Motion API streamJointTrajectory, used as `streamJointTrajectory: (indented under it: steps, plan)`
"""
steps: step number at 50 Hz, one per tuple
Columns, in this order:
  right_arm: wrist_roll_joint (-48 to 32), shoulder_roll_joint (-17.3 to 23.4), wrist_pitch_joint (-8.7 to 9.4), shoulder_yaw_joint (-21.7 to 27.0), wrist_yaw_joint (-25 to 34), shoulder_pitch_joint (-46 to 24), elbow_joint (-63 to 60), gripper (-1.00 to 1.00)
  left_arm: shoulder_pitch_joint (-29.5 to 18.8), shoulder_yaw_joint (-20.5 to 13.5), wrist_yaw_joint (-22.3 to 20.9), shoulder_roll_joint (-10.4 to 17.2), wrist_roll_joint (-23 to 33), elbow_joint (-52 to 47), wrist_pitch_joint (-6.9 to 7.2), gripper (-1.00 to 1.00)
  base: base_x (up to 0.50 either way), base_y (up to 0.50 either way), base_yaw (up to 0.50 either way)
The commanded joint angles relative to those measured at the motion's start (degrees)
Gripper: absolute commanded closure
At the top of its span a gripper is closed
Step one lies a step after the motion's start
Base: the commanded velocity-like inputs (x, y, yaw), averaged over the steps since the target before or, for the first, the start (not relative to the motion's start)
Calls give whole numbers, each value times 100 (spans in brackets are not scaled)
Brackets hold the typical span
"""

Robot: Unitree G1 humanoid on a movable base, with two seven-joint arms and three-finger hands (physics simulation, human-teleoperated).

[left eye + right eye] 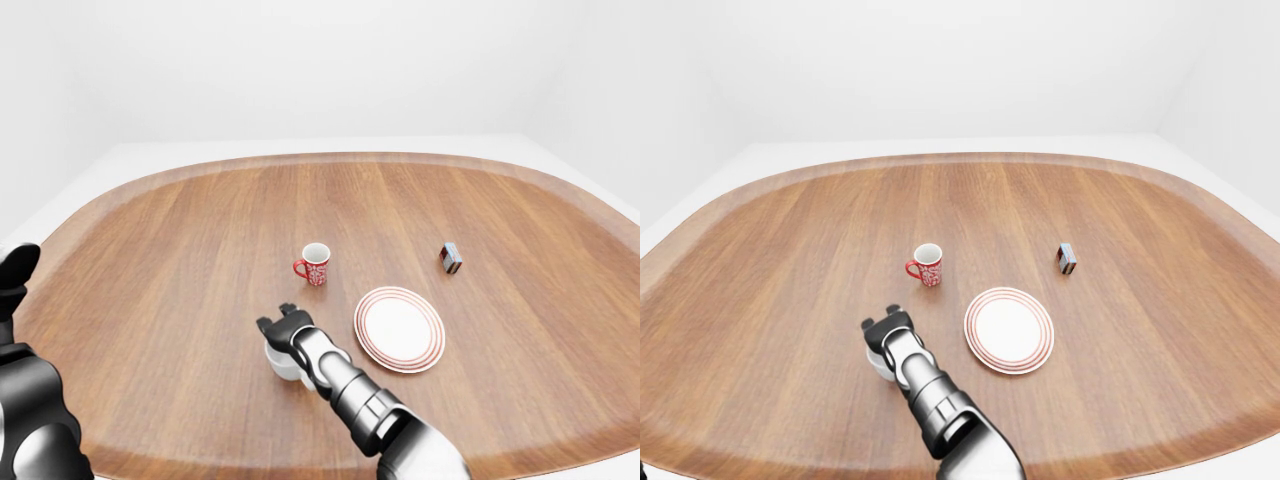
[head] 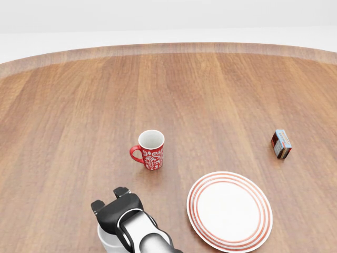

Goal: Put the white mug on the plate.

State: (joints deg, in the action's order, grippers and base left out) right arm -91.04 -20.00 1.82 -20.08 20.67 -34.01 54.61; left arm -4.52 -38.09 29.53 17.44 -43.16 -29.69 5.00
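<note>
White mug [image 1: 279, 362] mostly hidden under the right robot hand [image 1: 283, 325]; small box [image 2: 281, 144] print too small to read.

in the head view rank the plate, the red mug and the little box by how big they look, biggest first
1. Plate, by far the largest.
2. Red mug.
3. Little box, the smallest.
The plate lies nearest the view's bottom edge, so nearness may add to its look, but the order is plain.

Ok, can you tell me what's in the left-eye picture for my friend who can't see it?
The robot's right hand reaches over a white mug on a big wooden table. To the right lies a red-striped plate; a red patterned mug and a small box sit farther up.
</note>
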Motion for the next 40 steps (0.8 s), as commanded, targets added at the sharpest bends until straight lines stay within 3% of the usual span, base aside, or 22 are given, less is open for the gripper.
streamJointTrajectory:
  steps: [1, 2, 3, 4, 23, 30, 37, 40]
  plan:
    - [-11, 0, 55, 11, -78, 121, 430, -100, 3, 5, 0, -9, 5, -3, 0, -100, 0, 0, 0]
    - [3, 0, 50, 25, -106, 104, 468, -22, 3, 1, -1, -10, 4, 5, 0, -100, 0, 0, 0]
    - [11, 0, 54, 33, -135, 90, 497, 88, 3, 4, 1, -9, 5, 3, 0, -100, 0, 0, 0]
    - [16, 0, 54, 35, -145, 86, 507, 100, 3, 9, 0, -10, 9, 0, 0, -100, 0, 0, 0]
    - [17, 0, 51, 12, -182, 114, 527, 100, -3, 23, 2, -11, 21, 11, 0, -100, 0, 0, 0]
    - [82, 160, -13, 121, 125, -66, 3, 100, -7, 15, 10, -6, 12, 10, 0, -100, 0, 0, 0]
    - [302, 809, -158, 583, 1162, -668, -1356, 100, -23, 34, 15, 2, 29, 10, 0, -100, 0, 0, 0]
    - [512, 1229, -196, 924, 1847, -1250, -1984, 100, -34, 44, 13, 4, 45, 20, 0, -100, 0, 0, 0]
